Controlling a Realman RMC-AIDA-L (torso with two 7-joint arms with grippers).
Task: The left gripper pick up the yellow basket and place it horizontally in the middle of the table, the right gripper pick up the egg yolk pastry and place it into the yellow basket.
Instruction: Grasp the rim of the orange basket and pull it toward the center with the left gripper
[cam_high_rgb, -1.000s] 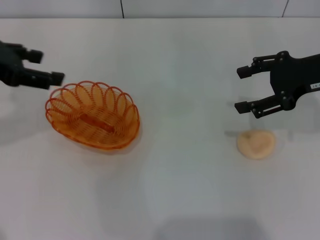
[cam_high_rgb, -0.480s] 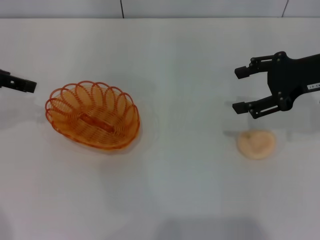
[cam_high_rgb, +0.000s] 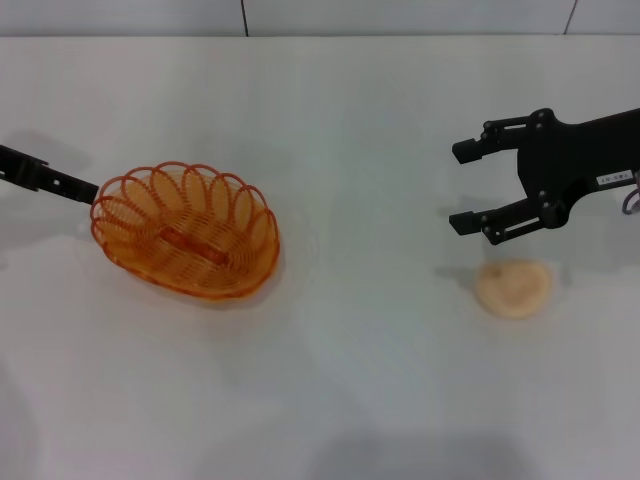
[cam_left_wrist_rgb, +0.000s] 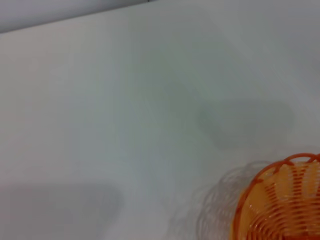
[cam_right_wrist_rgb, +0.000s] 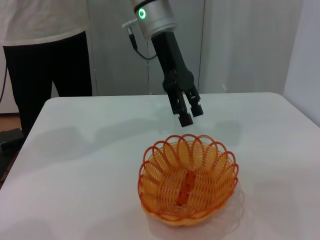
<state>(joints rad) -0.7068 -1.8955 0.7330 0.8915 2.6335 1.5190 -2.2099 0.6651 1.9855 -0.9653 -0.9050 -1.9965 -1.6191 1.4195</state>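
The yellow basket (cam_high_rgb: 185, 243) lies on the white table (cam_high_rgb: 350, 380) at the left, empty, with its long side slanted. My left gripper (cam_high_rgb: 82, 188) reaches in from the left edge, its tip at the basket's left rim. In the right wrist view the left gripper (cam_right_wrist_rgb: 191, 115) hangs just above the rim of the basket (cam_right_wrist_rgb: 187, 180) with its fingers wide apart, holding nothing. The left wrist view shows only part of the basket's rim (cam_left_wrist_rgb: 280, 200). The egg yolk pastry (cam_high_rgb: 513, 288) lies at the right. My right gripper (cam_high_rgb: 460, 187) is open and empty, just behind and to the left of the pastry.
A person in dark trousers (cam_right_wrist_rgb: 45, 55) stands beyond the table's left end. The table's back edge meets a grey wall (cam_high_rgb: 400, 15). Bare tabletop lies between basket and pastry.
The left gripper drew back to the left, then came down by the basket's left rim. The right gripper shifted a little to the left. Basket and pastry have not moved.
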